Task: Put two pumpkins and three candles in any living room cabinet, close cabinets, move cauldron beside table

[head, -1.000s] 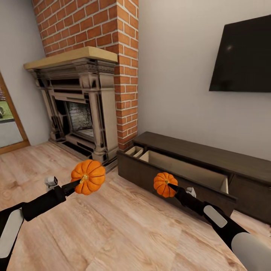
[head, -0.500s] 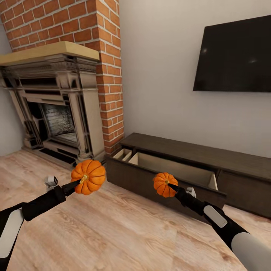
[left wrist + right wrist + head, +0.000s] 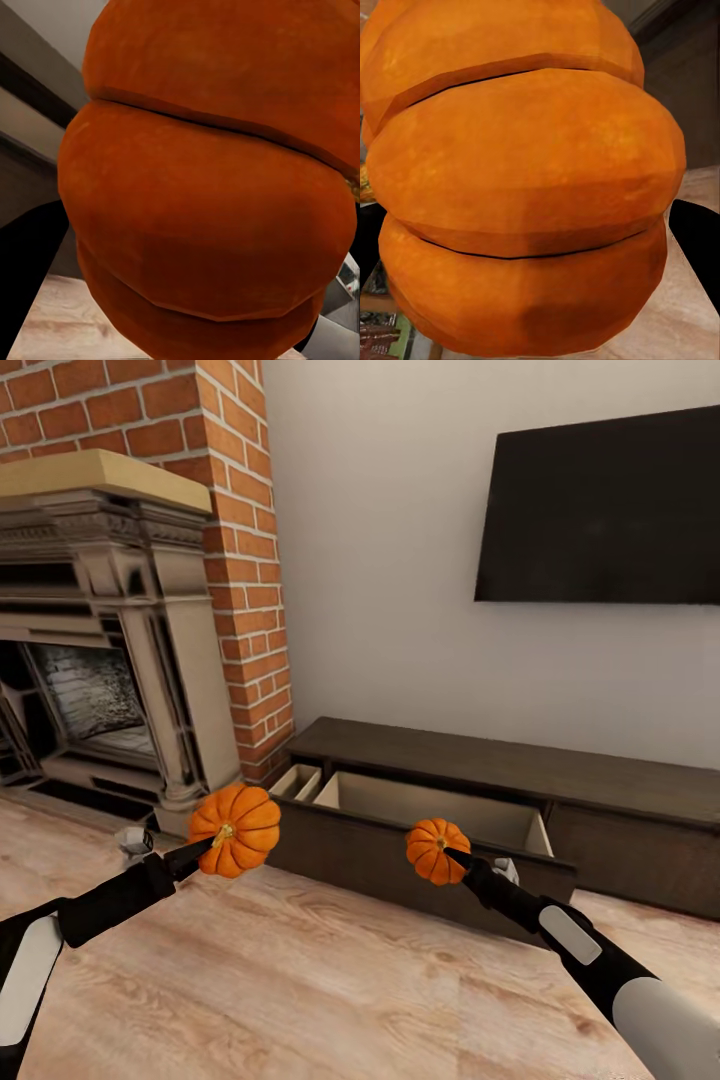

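Both arms are raised over the plank floor (image 3: 330, 980), each carrying a pumpkin in the air. The left gripper (image 3: 205, 847) is clamped on the bigger pumpkin (image 3: 235, 830), pinching it at the stem end, with the fruit turned on its side. In the left wrist view its orange ribs (image 3: 210, 210) sit right up against the lens. The right gripper (image 3: 452, 854) is closed on the smaller pumpkin (image 3: 437, 850) in the same way, and its ribbed skin (image 3: 525, 187) crowds the right wrist view.

The long dark cabinet (image 3: 520, 765) stands against the wall beyond them, under the black TV (image 3: 600, 510). Its left front panel (image 3: 400, 850) is pulled out, showing pale wood compartments inside. The smaller pumpkin hangs just in front of that open panel; the bigger one hangs off the cabinet's left end, before the brick fireplace (image 3: 120, 660).
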You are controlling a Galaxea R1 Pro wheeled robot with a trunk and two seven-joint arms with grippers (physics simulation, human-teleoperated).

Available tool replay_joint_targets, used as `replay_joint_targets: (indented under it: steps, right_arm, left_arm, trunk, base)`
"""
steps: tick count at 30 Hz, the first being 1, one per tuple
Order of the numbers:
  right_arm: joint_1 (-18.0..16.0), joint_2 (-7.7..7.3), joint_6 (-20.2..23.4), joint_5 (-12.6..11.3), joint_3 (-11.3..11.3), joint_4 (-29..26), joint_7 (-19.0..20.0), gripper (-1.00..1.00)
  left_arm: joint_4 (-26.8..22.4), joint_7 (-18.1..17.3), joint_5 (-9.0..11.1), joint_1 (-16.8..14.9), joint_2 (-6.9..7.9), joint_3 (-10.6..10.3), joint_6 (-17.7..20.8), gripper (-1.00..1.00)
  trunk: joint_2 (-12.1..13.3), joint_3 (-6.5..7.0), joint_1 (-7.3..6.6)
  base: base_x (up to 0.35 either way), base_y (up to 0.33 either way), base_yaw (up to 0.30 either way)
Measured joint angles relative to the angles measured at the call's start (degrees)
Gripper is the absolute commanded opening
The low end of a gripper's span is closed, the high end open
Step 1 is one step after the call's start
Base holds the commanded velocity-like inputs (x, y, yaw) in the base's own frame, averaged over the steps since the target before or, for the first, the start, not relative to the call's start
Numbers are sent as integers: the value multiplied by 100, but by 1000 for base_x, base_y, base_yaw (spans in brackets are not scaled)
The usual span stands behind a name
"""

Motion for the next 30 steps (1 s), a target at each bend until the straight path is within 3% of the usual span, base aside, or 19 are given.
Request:
replay_joint_targets:
  steps: [7, 30]
  right_arm:
    - [-1, 7, 1, 0, -1, 0, -2, -100]
    - [0, 1, -6, 71, 15, -8, 4, -100]
  left_arm:
    - [2, -1, -3, 0, 0, 0, -3, -100]
    - [-58, -3, -8, 0, 0, -8, 6, -100]
  trunk:
    - [0, 0, 1]
    - [0, 0, 2]
  base:
    - [100, 153, -290]
    - [2, 3, -289]
